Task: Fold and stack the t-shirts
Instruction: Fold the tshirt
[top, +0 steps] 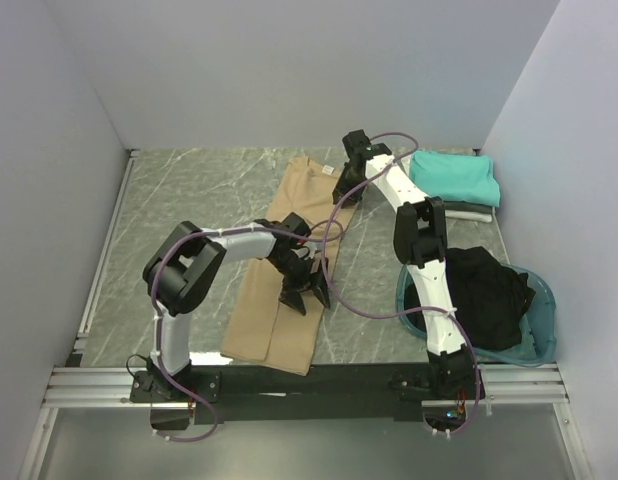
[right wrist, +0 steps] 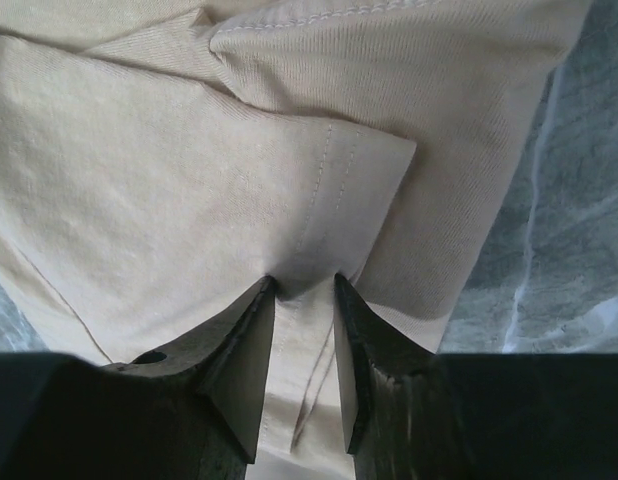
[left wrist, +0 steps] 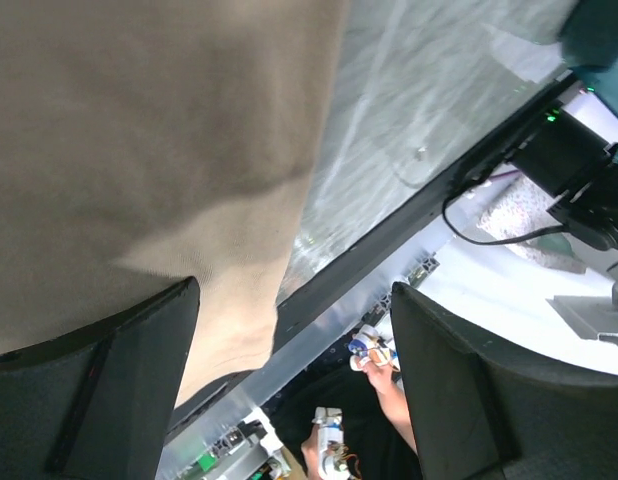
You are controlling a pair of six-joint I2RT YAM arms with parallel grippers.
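The tan t-shirt (top: 269,320) lies folded into a long strip down the middle of the table. My left gripper (top: 309,290) hovers open and empty over its lower right edge. In the left wrist view the tan cloth (left wrist: 139,120) fills the upper left, and the gripper (left wrist: 294,290) is spread wide with nothing between the jaws. My right gripper (top: 346,190) is at the strip's far right edge. In the right wrist view it (right wrist: 304,280) opens over a fold of the tan cloth (right wrist: 189,150) with nothing between its narrow-set fingertips. A folded teal t-shirt (top: 454,175) tops a stack at the back right. A black shirt (top: 484,290) lies in the basin.
The round teal basin (top: 544,300) stands at the right near edge, beside the right arm. The marbled grey table (top: 189,200) has walls on three sides. A metal rail (left wrist: 319,330) runs along the near edge.
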